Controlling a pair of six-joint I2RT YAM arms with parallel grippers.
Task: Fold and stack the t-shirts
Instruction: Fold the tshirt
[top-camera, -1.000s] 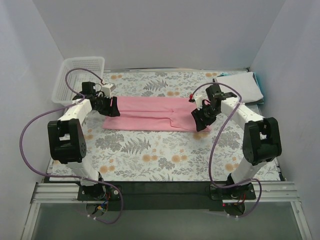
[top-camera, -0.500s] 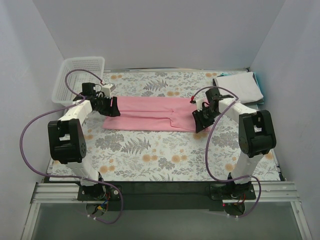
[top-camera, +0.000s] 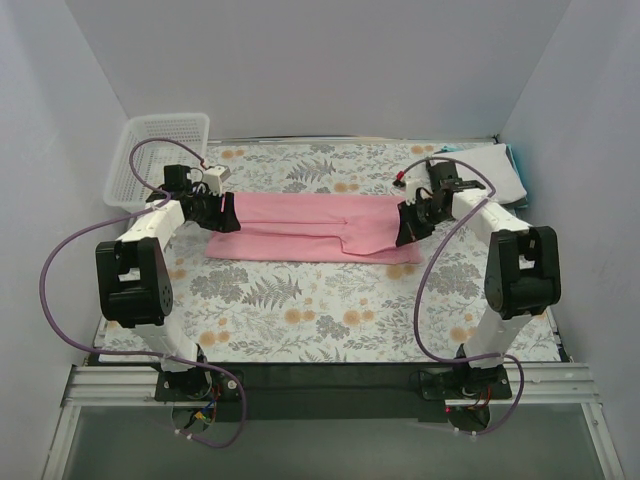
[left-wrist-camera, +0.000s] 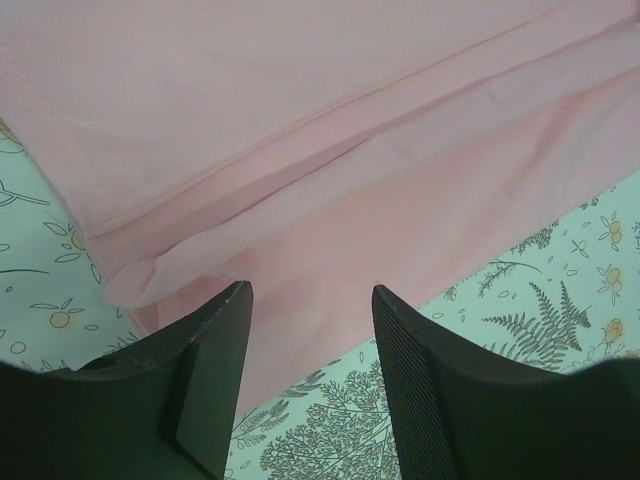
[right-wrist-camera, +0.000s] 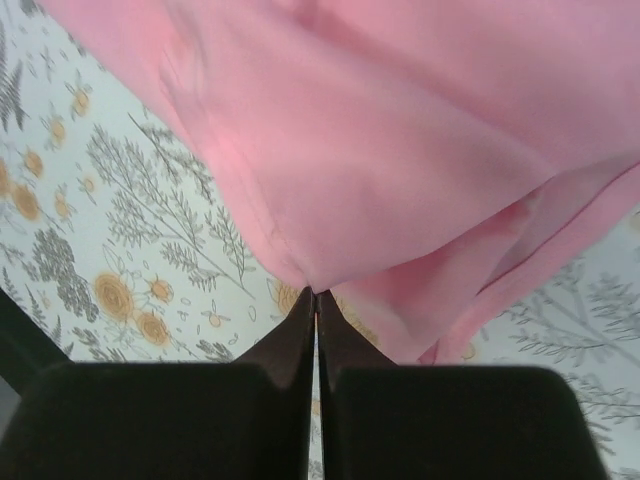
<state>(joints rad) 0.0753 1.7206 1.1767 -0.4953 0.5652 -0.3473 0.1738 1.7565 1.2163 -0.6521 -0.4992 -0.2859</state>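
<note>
A pink t-shirt (top-camera: 310, 228) lies folded into a long band across the middle of the floral tablecloth (top-camera: 300, 310). My left gripper (top-camera: 226, 213) is at its left end, low over the cloth; in the left wrist view its fingers (left-wrist-camera: 215, 345) stand apart over the shirt's edge (left-wrist-camera: 330, 210), holding nothing. My right gripper (top-camera: 405, 222) is at the right end, shut on the pink shirt's edge (right-wrist-camera: 330, 200) and lifting it off the table. Folded white shirts with a teal edge (top-camera: 480, 173) lie at the back right.
A white mesh basket (top-camera: 155, 155) stands at the back left corner. White walls close in the table on three sides. Purple cables loop from both arms.
My right gripper has moved slightly back with the shirt's right end in it, lifting that end. The left arm has not moved.
</note>
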